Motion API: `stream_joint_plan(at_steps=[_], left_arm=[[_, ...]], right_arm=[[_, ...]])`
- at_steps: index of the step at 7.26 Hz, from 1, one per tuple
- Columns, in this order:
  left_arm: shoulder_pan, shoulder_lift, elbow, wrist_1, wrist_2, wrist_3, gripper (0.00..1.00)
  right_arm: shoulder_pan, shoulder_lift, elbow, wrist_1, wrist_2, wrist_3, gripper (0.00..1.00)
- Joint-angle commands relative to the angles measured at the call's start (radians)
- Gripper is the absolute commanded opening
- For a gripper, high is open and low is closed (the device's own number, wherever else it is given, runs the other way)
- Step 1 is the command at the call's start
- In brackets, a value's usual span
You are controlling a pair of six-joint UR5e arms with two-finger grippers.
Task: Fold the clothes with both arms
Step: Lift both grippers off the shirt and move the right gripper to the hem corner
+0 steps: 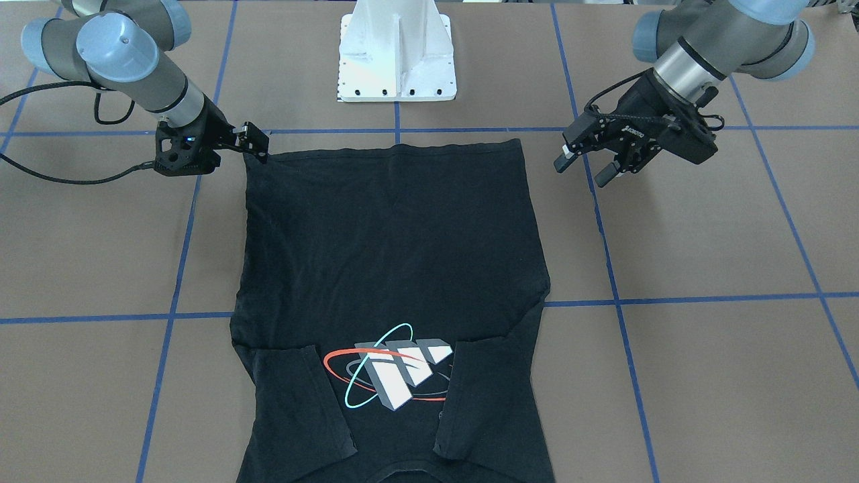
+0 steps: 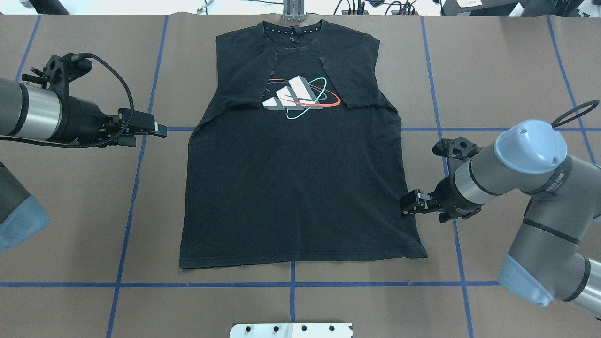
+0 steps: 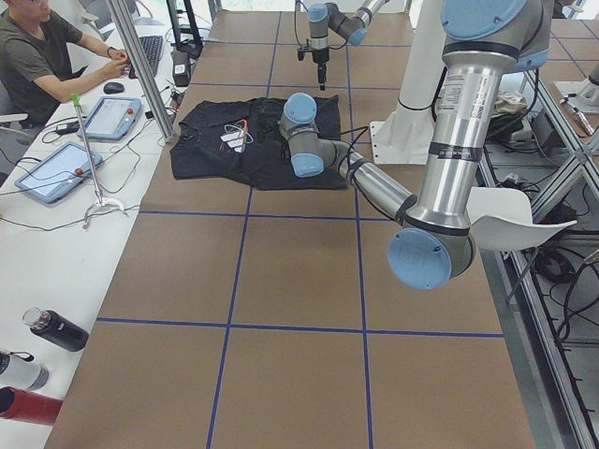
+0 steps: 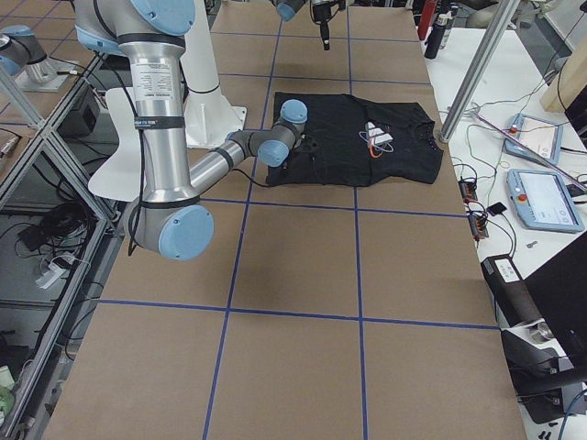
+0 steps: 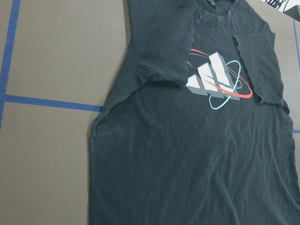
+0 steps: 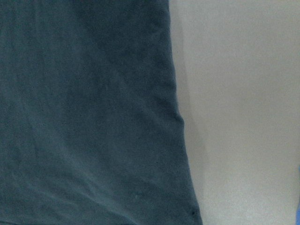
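I see one black T-shirt (image 2: 291,188) lying flat, print up, on the middle of the table (image 2: 493,70), collar far, its two sleeves (image 2: 249,75) folded inward. The right end effector (image 2: 407,205) looks spread open at the shirt's right edge near the hem. The left end effector (image 1: 580,173) hangs spread, beside the left edge but apart from it.

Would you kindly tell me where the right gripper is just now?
In the overhead view the right gripper is on the right, at the side edge of the T-shirt, near its hem corner.
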Motion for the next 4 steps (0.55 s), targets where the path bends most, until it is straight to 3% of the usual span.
stream_joint_plan(at_steps=[1,4], left_arm=[[0.004,-0.007,-0.003,0.001,0.015,0.002,0.96],[0.004,-0.008,-0.001,0.001,0.015,0.002,0.96]], right_arm=[[-0.04,-0.011,-0.004,0.0,0.002,0.0,0.99],[-0.057,-0.007,-0.036,0.0,0.008,-0.008,0.92]])
